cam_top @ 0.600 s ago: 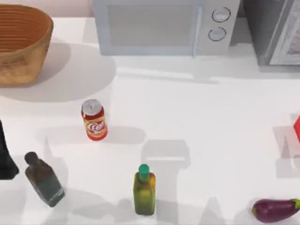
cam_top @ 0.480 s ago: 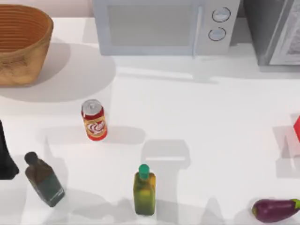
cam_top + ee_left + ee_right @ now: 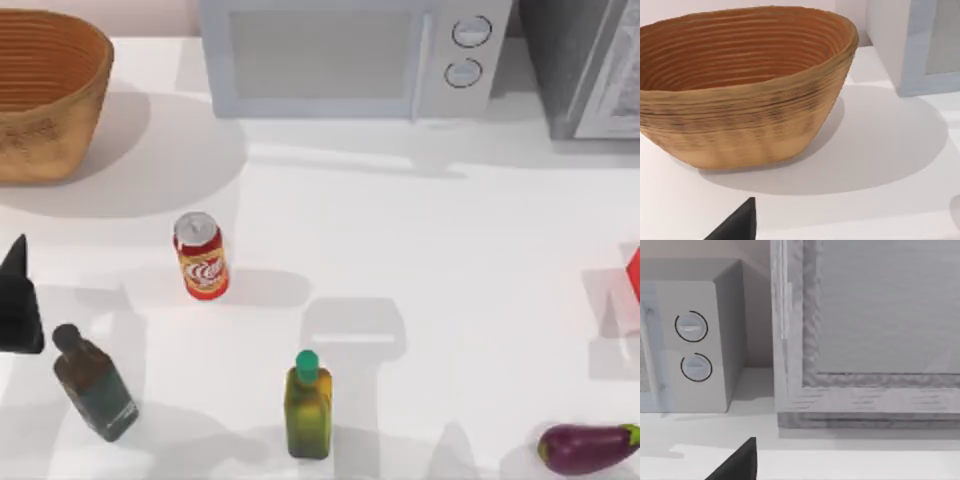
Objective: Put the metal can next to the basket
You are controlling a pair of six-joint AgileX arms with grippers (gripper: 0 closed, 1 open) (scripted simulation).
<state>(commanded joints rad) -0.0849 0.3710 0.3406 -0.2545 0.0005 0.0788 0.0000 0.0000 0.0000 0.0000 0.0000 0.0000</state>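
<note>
Nothing done: metal can [image 3: 201, 256] stands mid-left on the counter [image 3: 400, 250], well apart from upper-left basket [image 3: 45, 95]; left gripper [image 3: 18, 300] jaws: cannot tell

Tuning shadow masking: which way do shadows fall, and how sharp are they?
Top view: the can and basket throw soft grey shadows toward the table's right. Left wrist view: the basket's shadow pools wide, blurry-edged, beside it.
</note>
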